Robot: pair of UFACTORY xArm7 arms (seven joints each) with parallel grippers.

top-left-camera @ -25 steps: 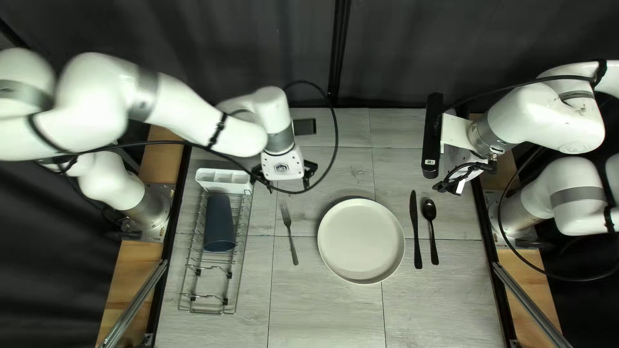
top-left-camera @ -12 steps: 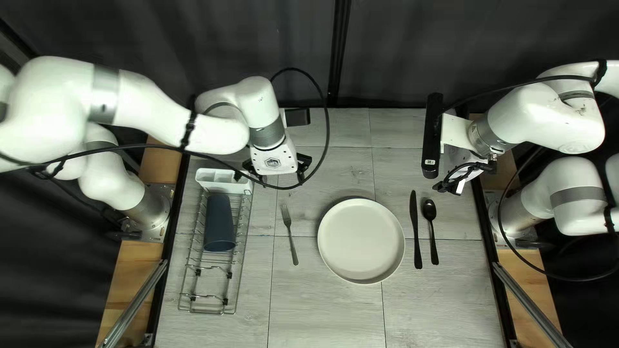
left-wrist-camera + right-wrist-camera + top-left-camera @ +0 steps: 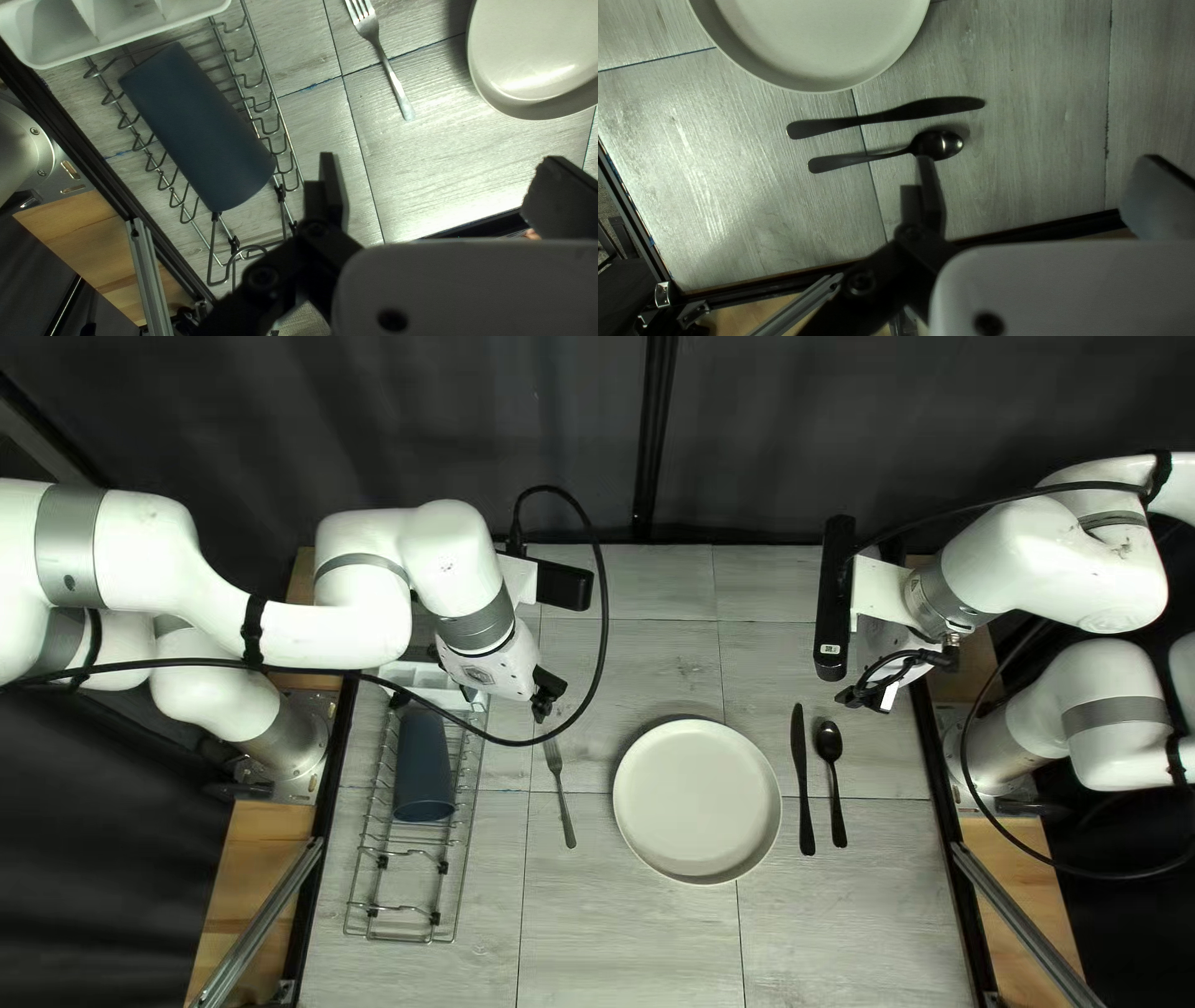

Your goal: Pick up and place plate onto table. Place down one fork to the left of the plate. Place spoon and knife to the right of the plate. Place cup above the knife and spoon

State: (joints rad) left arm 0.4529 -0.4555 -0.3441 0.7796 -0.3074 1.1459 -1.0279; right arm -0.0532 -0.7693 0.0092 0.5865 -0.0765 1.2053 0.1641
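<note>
One left hand (image 3: 544,697) | fingers spread | shifted nearer rack (image 3: 401,909) | right hand (image 3: 869,697) | spread, unmoved

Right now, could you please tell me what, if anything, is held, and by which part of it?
Nothing is held: my left gripper and my right gripper both stand open.
</note>
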